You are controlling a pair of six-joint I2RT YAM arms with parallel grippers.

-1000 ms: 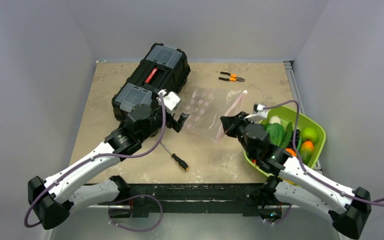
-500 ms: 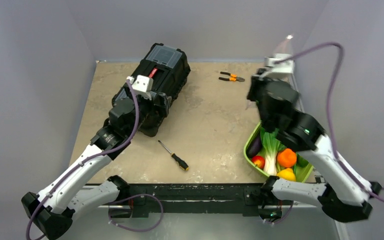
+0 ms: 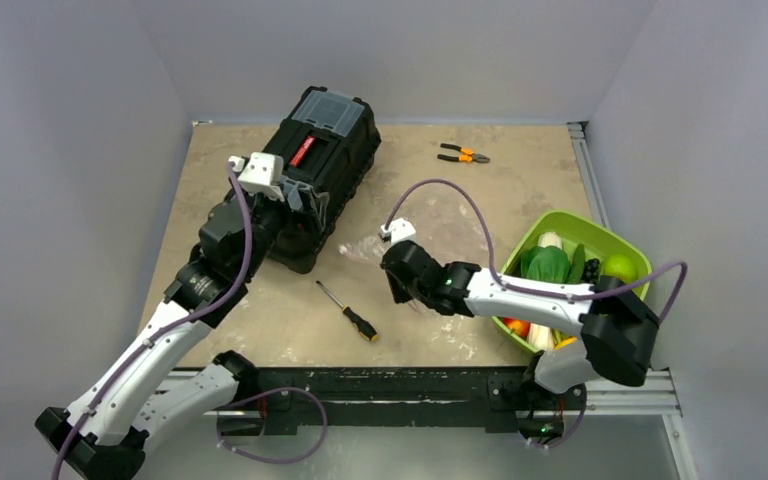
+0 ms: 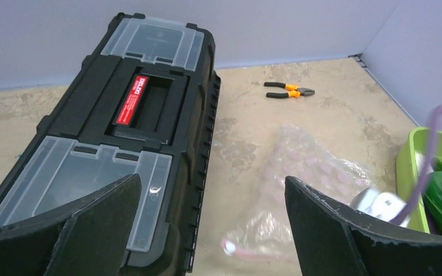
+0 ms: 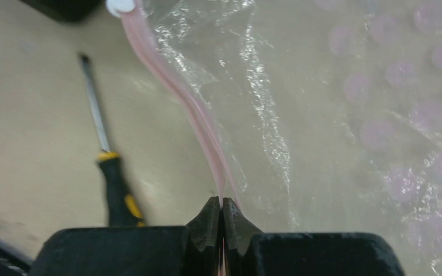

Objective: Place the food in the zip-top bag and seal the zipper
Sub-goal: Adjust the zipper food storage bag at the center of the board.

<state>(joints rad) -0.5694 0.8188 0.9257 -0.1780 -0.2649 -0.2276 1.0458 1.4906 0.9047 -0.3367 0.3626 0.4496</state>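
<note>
The clear zip-top bag [image 5: 334, 103] lies crumpled on the table right of the toolbox, also seen in the left wrist view [image 4: 316, 172] and faintly from above [image 3: 368, 247]. Its pink zipper [image 5: 190, 109] curves up from my right gripper [image 5: 221, 207], which is shut on it low over the table centre [image 3: 400, 290]. My left gripper [image 4: 213, 181] hangs open and empty above the toolbox's near end [image 3: 305, 205]. The food [image 3: 557, 265], a leafy green with several small fruits, sits in the lime-green bowl [image 3: 600, 232].
A black toolbox [image 3: 310, 160] lies diagonally at the back left. A screwdriver [image 3: 350, 312] lies near the front centre, just left of the right gripper. Orange-handled pliers [image 3: 463, 153] rest at the back. Grey walls enclose the table.
The right arm, raised high at the back right half a second ago, has swung down to the table centre, still holding the zipper. The left arm has drawn back over the toolbox.
</note>
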